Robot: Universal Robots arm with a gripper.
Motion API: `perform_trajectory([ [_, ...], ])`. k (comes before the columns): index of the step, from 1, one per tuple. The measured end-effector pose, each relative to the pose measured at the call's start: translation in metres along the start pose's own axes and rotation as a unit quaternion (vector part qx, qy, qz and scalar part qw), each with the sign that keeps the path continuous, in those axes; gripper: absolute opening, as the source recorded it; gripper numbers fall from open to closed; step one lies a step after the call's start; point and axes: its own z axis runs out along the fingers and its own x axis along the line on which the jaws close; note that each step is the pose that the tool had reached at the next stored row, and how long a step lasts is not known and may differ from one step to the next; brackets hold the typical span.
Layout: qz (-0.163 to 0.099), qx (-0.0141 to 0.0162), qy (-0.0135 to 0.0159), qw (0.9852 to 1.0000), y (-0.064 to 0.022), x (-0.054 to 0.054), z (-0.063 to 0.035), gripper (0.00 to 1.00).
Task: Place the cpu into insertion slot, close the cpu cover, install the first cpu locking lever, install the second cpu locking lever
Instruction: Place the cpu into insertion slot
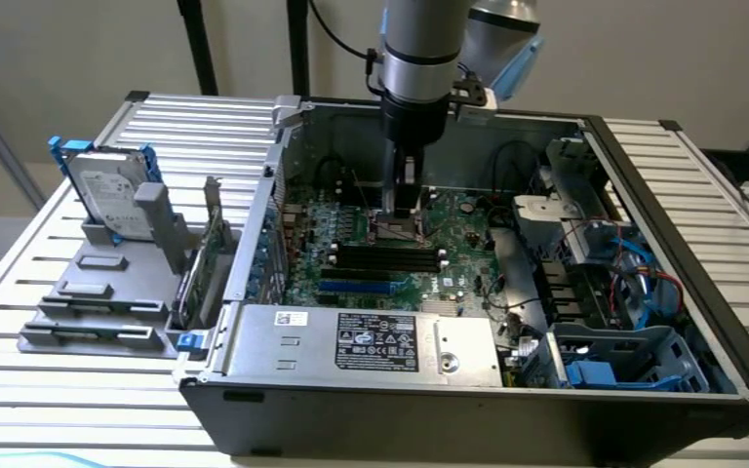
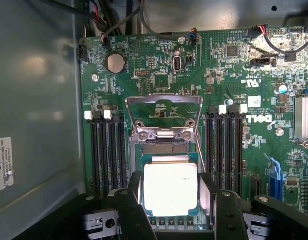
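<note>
Exterior view: my gripper hangs low inside the case, over the motherboard | wrist view: jaws wide, fingers clasping the cpu by two opposite sides; insertion slot just beneath my fingertips; cpu cover flipped open beyond it.
</note>
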Motion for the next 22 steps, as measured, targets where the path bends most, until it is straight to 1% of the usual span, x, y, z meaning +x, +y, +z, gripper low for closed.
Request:
perform_trajectory([
  [5, -0.003, 0.0002, 0.0011, 1.0, -0.0006, -0.001, 0.0059, 0.55],
  [16, -0.009, 0.0007, 0.0014, 1.0, -0.0009, -0.002, 0.018, 0.55],
  [19, -0.01, 0.0009, 0.0014, 1.0, -0.001, -0.002, 0.0205, 0.55],
  [22, -0.01, 0.001, 0.0013, 1.0, -0.001, -0.002, 0.0207, 0.55],
])
